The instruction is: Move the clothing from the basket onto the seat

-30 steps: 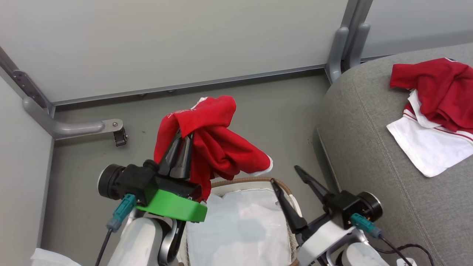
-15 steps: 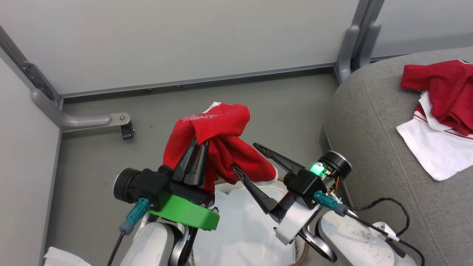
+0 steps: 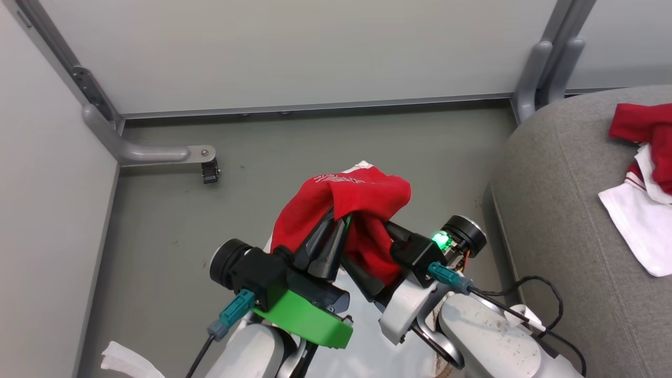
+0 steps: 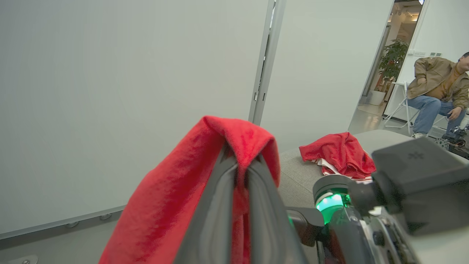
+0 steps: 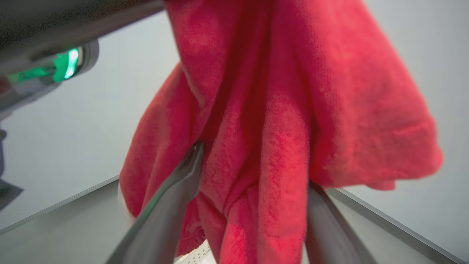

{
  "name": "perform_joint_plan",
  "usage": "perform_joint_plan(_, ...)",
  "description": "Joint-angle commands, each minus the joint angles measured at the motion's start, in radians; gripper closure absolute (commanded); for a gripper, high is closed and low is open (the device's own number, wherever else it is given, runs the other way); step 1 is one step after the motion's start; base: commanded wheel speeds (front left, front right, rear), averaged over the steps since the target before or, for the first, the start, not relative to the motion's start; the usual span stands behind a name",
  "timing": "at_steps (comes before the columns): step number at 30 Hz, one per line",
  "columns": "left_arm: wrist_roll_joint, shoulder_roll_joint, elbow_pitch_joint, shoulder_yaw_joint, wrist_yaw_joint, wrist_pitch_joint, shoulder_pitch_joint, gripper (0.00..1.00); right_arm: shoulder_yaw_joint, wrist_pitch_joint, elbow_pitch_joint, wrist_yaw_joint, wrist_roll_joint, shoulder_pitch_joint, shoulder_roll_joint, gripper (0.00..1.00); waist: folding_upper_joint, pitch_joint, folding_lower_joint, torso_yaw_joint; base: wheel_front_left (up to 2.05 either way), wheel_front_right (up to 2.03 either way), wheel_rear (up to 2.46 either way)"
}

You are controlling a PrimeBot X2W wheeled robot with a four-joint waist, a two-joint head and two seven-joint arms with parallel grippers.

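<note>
A red piece of clothing (image 3: pixel 362 194) hangs draped over my left gripper (image 3: pixel 341 223), which is shut on it above the basket. In the left wrist view the shut fingers (image 4: pixel 220 205) pinch a fold of the cloth (image 4: pixel 172 205). My right gripper (image 3: pixel 370 249) is open, its fingertips buried in the hanging cloth. In the right wrist view its fingers (image 5: pixel 172 194) stand either side of the red folds (image 5: pixel 278 110). The basket's white liner (image 3: pixel 367 341) shows below the arms. More red and white clothing (image 3: pixel 643 157) lies on the grey seat (image 3: pixel 567 220) at the right.
Pale partition walls close the back and left, with a metal foot and caster (image 3: pixel 207 168) on the grey floor. A white scrap (image 3: pixel 126 359) lies at the lower left. A person (image 4: pixel 436 91) sits on a chair beyond the seat.
The head view has shifted. My right gripper moved left from over the basket's right rim, its open fingers now around the hanging garment. The left gripper stays shut on the garment.
</note>
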Motion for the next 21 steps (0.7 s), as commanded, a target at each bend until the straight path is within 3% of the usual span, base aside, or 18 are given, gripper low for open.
perform_joint_plan(1,-0.005,0.002,-0.002,-0.006,-0.005,-0.001,-0.012,1.00,0.002,-0.002,0.004,-0.001,0.011,-0.005,0.003,1.00,0.0000,0.002,0.0001,0.016,0.00,0.00,0.00)
perform_joint_plan(8,0.002,0.002,0.017,0.014,-0.004,-0.001,-0.009,0.97,-0.012,-0.002,-0.015,-0.001,0.038,0.025,0.011,1.00,0.0000,0.009,0.0001,0.017,0.00,0.00,0.00)
perform_joint_plan(9,0.008,0.002,0.019,0.023,-0.001,-0.001,-0.007,0.69,-0.019,-0.002,-0.020,-0.001,0.040,0.031,0.011,1.00,0.0000,0.010,0.0001,0.009,0.00,0.00,0.00)
perform_joint_plan(11,0.012,0.002,0.031,0.037,0.005,0.000,0.001,0.00,-0.027,-0.002,-0.029,-0.001,0.046,0.042,0.010,1.00,0.0000,0.011,0.0001,-0.013,0.00,0.00,0.00)
perform_joint_plan(21,0.047,0.002,0.055,0.070,0.004,0.000,-0.007,0.00,-0.083,-0.002,-0.069,-0.001,0.071,0.102,0.008,1.00,0.0000,0.039,0.0001,-0.225,0.00,0.00,0.00)
